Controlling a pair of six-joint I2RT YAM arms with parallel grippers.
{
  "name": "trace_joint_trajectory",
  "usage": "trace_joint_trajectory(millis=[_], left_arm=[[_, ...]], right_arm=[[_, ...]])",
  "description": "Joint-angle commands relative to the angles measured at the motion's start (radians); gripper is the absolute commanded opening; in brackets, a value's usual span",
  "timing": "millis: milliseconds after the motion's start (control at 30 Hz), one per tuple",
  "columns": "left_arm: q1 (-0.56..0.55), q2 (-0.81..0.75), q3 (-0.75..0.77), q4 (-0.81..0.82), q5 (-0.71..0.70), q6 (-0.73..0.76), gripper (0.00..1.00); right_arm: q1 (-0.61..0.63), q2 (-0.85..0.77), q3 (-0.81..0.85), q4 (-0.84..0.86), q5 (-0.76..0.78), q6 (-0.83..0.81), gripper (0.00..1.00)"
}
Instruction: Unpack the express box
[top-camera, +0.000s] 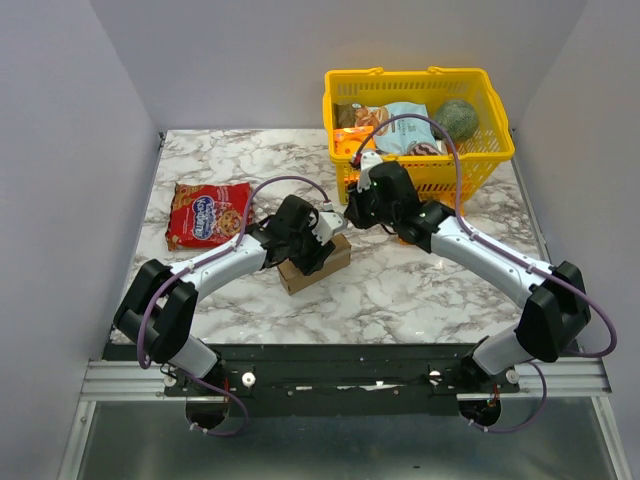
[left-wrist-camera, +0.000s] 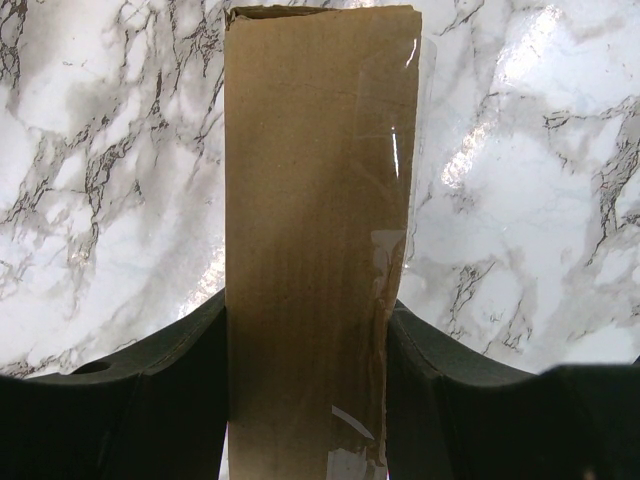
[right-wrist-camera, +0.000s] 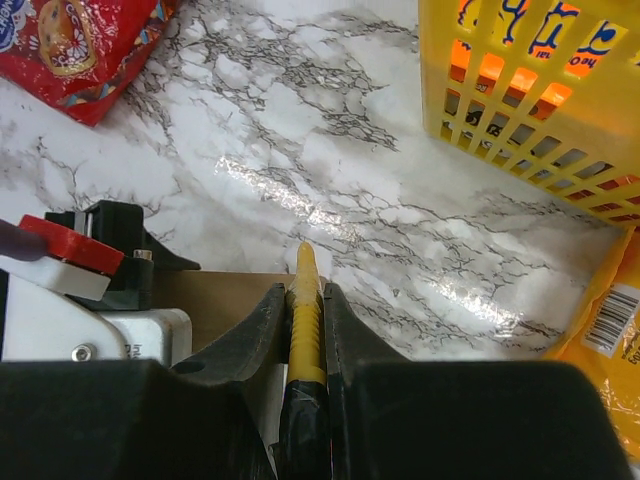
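The express box (top-camera: 325, 263) lies on the marble desk (top-camera: 430, 295), a little left of centre and toward the front edge. The left fingers (top-camera: 305, 243) stand partly spread and clamp it by its two long sides. The right fingers (right-wrist-camera: 270, 325) are closed tight on a thin yellow tool (right-wrist-camera: 304, 300), which I take for a cutter; whether its tip touches the cardboard I cannot tell. The step in hand looks to me like slitting the seal. To do it well, the tip ought to follow the clear tape (left-wrist-camera: 395, 250) rather than dig into the board, shallow enough to spare whatever is inside, with the left arm pinning the box flat so that it does not skate on the smooth stone. Only the left wrist view shows that tape, a glossy film down one side of the box; from overhead the arm hides it. Only the right wrist view shows the tool clamped between the fingers, and an orange packet (right-wrist-camera: 610, 335) lying just beside the yellow basket (right-wrist-camera: 530, 90). The overhead view alone gives the layout: the red snack bag (top-camera: 208, 213) well apart at the left, the basket at the back right with goods in it.
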Motion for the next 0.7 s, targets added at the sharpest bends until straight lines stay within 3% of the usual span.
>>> trace_joint_trajectory(millis=[0,667], left_arm=[[-0.004,0.016,-0.018,-0.012,0.020,-0.009,0.58],[-0.004,0.028,-0.015,-0.014,0.023,-0.010,0.58]], right_arm=[[0.010,-0.006,-0.030,0.031,0.017,-0.009,0.00],[0.013,0.042,-0.022,0.005,0.002,-0.024,0.00]])
